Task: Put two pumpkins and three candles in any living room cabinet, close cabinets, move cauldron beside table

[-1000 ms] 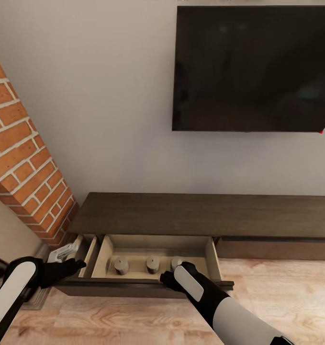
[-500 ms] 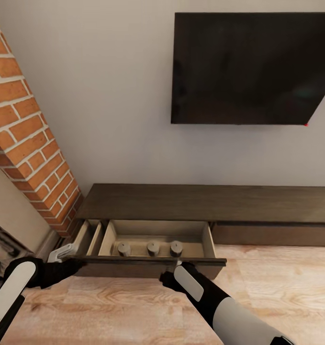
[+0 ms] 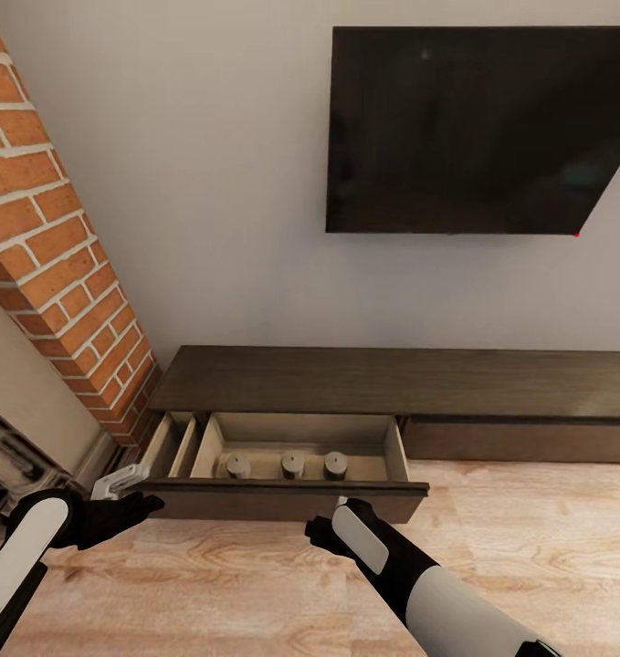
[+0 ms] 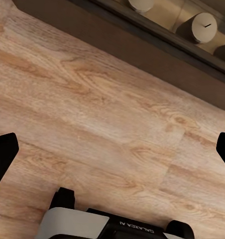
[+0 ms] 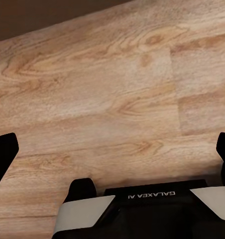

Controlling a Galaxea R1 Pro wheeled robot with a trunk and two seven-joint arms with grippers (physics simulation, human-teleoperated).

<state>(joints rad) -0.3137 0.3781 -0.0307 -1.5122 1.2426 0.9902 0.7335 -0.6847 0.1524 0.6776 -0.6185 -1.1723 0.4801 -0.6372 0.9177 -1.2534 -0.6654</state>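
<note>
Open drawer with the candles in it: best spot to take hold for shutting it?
Take the top edge of the drawer front, near its middle, from above and the floor side. The front is flat, no handle shows, and the edge stands clear of the three candles. The right claw is nearest.

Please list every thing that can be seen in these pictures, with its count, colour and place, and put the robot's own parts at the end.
candles: three, dark sides with pale tops, in a row inside the open drawer
drawer: one, dark brown front, beige inside, pulled out at the cabinet's left end
cabinet: one, dark brown, long and low against the wall
TV: one, black, on the wall above the cabinet
brick column: one, red-orange, left of the cabinet
wall: pale grey, behind the cabinet
floor: light wood planks, in front of the cabinet
left gripper: one, black, open, near the drawer's left front corner
right gripper: one, black, open, over the floor just before the drawer front
</note>
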